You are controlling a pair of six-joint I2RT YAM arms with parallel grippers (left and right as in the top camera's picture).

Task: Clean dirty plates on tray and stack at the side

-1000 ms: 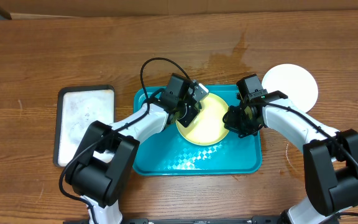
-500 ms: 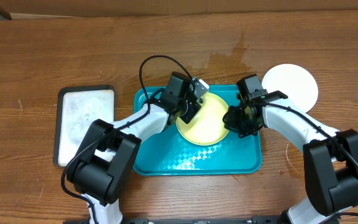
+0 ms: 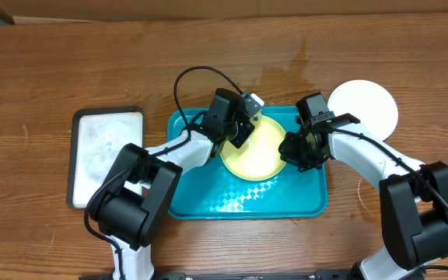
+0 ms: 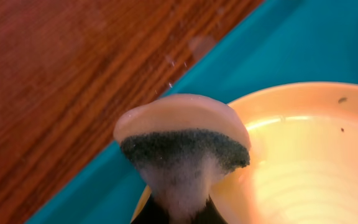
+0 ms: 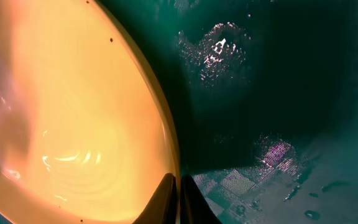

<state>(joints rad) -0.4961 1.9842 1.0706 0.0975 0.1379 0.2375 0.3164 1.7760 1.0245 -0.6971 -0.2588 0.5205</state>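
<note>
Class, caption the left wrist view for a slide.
Left tool grips a sponge by the rim of the yellow plate in the turquoise tray.

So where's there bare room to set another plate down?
Bare wood runs along the far side of the table, beyond the blue tray and white plate. The tray's near strip is free too. It's crowded around the yellow plate, where the left pincer holds a sponge and the right pincer grips its rim.

Wooden table (image 3: 53,62), turquoise tray (image 3: 232,204), black-rimmed white tray (image 3: 106,155), white plate (image 3: 368,101) at right
</note>
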